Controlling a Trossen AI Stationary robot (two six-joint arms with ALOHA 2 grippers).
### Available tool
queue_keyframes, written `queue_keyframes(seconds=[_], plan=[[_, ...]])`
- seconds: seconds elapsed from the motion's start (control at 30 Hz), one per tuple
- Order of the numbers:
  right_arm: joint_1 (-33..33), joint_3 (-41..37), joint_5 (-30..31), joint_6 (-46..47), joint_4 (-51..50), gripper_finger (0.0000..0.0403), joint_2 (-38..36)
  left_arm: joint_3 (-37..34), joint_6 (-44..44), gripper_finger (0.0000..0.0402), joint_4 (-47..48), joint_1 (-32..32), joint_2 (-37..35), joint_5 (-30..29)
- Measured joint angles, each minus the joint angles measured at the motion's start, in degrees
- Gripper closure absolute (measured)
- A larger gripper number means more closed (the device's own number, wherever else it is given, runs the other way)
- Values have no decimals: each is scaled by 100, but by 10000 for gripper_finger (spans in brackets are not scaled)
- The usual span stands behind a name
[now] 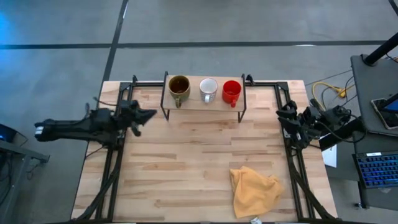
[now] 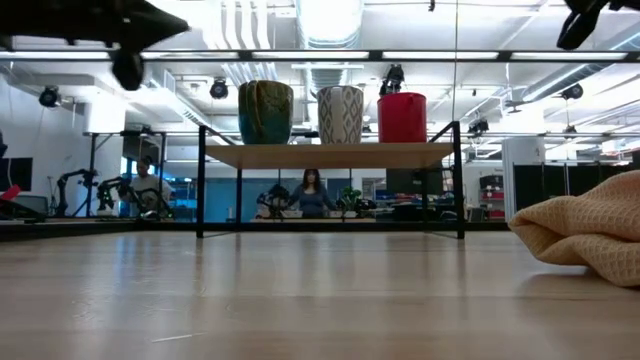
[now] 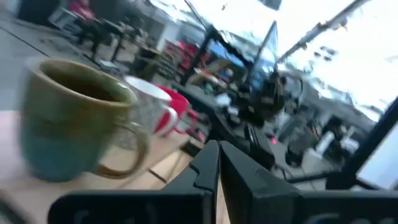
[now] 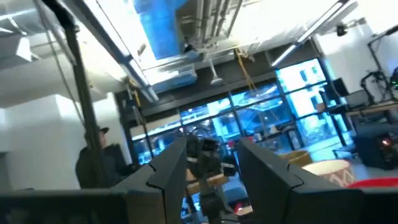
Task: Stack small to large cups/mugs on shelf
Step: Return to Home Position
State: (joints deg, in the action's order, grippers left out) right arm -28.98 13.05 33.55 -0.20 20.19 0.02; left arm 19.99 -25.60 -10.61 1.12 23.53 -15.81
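Three mugs stand on their bases in a row on the shelf point(image 1: 204, 102), a light-wood board on black legs at the table's far edge: the brown mug point(image 1: 179, 89) on the left, the white mug point(image 1: 208, 89) in the middle, the red mug point(image 1: 231, 92) on the right. The low view shows the brown mug point(image 2: 265, 112), the white mug point(image 2: 341, 114) and the red mug point(image 2: 402, 117) upright. My left gripper point(image 1: 148, 116) hangs shut above the table, left of the shelf; its wrist view looks at the brown mug point(image 3: 74, 118). My right gripper point(image 1: 286, 118) is open, right of the shelf, above the table.
A crumpled yellow-orange cloth point(image 1: 255, 190) lies near the table's near right corner and shows as the cloth point(image 2: 585, 235) in the low view. Black rails run along both table sides. Bare wood lies between the shelf and the cloth. People stand in the room behind.
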Motion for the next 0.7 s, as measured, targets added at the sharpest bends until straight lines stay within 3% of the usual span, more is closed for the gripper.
queue_keyframes(seconds=[0.23, 0.37, 0.53, 0.7], plan=[[131, -609, 558, 419, 224, 267, 1, -81, 9, 402, 1677, -6, -1646, -306], [231, -1115, 702, 283, 1060, 270, 3, -207, -338, 402, 2691, -7, -2226, -325], [365, -1254, 1319, 2, 1039, 267, 109, -653, -408, 402, 2600, -9, -2117, -395], [390, -1251, 1599, -137, -194, 262, 248, -1303, -552, 402, 2483, -11, -2142, -352]])
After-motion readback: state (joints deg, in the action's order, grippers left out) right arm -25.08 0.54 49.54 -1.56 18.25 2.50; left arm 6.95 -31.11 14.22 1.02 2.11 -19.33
